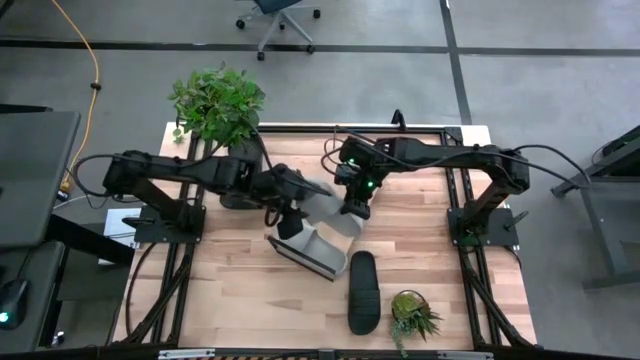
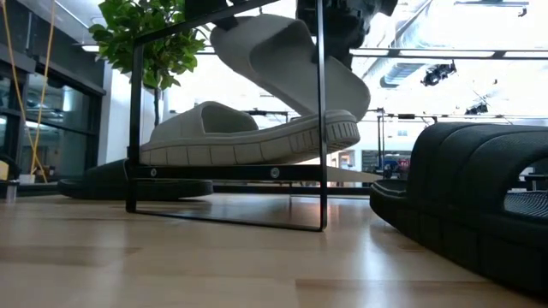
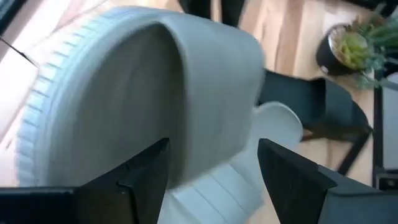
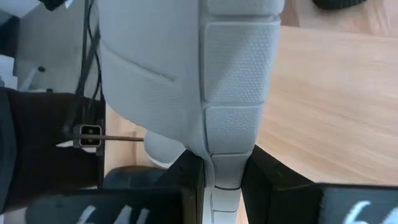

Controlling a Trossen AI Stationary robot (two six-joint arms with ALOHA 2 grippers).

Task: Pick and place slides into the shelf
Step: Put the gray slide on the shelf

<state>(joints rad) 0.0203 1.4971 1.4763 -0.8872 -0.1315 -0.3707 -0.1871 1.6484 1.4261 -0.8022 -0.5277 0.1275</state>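
One pale grey-green slide lies sole-down on the shelf, a wood plank in a dark wire frame. A second pale slide hangs tilted just above it, with my right gripper shut on it. My left gripper is open; in its wrist view its fingers stand on either side of that slide's strap, and I cannot tell whether they touch it. One black slide lies on the table near the front. Another black slide lies behind the shelf, by the large plant. My right gripper pinches a narrow textured strip of the pale slide's sole between its two fingers. It comes slanting down from the table's right. The slide sits tilted, its lower end close over the slide on the shelf; whether the two touch cannot be told.
A large potted plant stands at the table's far left, behind the left arm. A small potted plant stands at the front, beside the black slide. Bare wood tabletop lies to the right of the shelf.
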